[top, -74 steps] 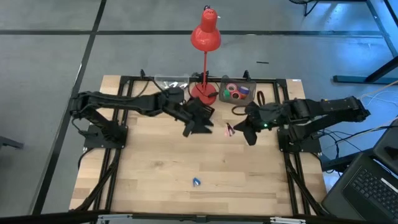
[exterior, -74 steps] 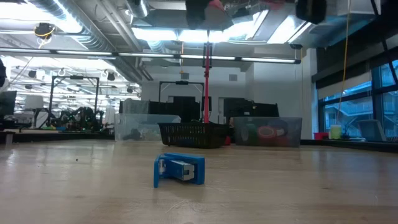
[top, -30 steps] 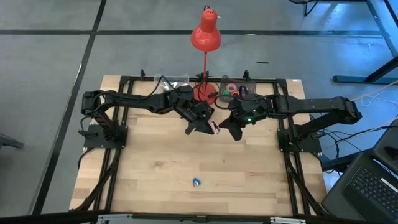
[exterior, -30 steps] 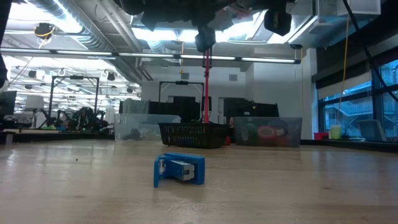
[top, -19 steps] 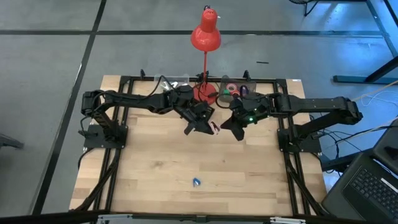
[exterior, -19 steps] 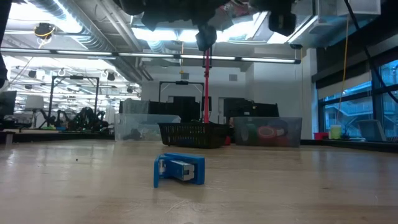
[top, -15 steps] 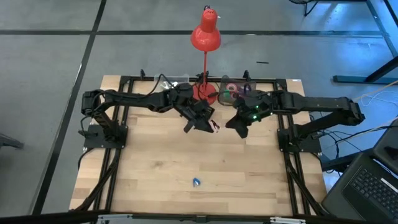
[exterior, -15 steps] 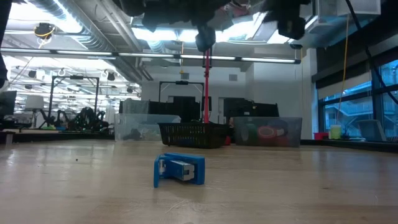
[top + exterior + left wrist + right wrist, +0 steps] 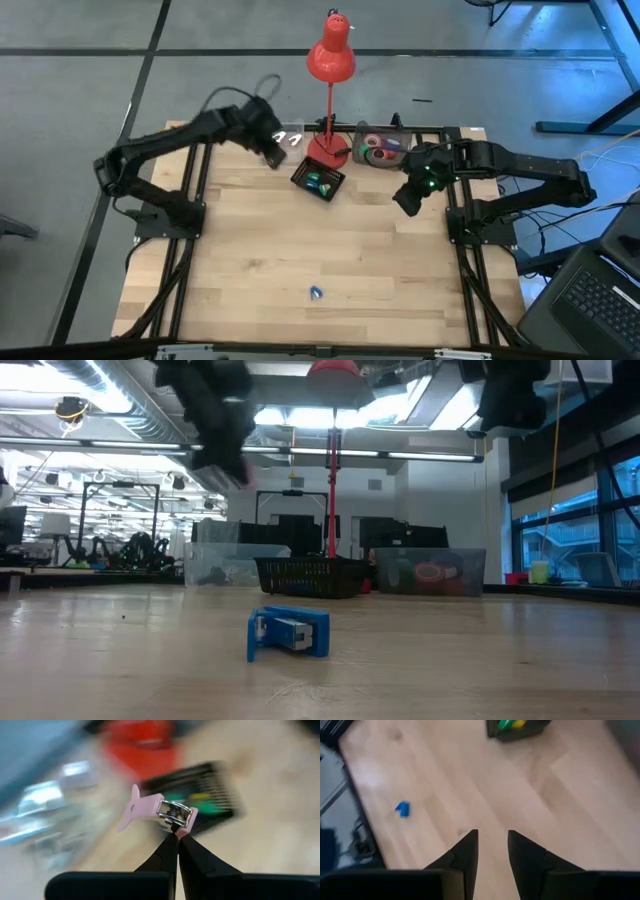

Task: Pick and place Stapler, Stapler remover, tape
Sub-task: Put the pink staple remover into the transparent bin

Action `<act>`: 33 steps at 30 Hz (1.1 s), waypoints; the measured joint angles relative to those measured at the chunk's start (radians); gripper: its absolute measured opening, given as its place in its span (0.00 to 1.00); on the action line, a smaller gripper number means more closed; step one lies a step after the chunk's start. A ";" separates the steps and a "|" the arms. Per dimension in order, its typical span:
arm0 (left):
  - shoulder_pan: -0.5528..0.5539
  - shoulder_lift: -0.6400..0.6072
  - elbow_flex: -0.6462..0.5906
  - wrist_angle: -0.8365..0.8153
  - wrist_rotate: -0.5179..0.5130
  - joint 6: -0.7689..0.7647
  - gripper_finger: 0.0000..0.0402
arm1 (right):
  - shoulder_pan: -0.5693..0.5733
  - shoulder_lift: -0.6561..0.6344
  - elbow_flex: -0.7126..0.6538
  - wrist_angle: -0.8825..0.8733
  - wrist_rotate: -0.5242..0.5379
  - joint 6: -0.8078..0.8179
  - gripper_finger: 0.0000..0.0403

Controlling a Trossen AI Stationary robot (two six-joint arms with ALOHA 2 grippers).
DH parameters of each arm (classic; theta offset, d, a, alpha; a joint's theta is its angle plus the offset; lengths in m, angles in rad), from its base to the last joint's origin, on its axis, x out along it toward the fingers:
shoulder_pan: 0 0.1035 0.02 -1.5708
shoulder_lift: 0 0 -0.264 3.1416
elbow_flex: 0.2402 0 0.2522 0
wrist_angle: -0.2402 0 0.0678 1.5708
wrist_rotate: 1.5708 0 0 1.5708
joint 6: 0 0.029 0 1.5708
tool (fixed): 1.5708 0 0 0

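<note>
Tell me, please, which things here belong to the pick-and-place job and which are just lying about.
Job:
- stapler, on the table
- staple remover, pinched in the left gripper
- tape rolls

Lying about:
- lamp
- basket, though it may be where things go

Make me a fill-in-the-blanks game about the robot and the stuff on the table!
1. The left gripper is shut on a staple remover whose colour is ____.
2. The stapler lying alone on the wooden table is ____.
3. The right gripper is open and holds ____.
4. The tall lamp behind the black basket is ____.

Missing words: pink; blue; nothing; red
</note>
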 joint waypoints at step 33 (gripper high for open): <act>0.222 0.731 0.425 -0.289 -0.023 0.596 0.02 | -0.075 0.001 0.000 0.044 0.078 -0.006 0.26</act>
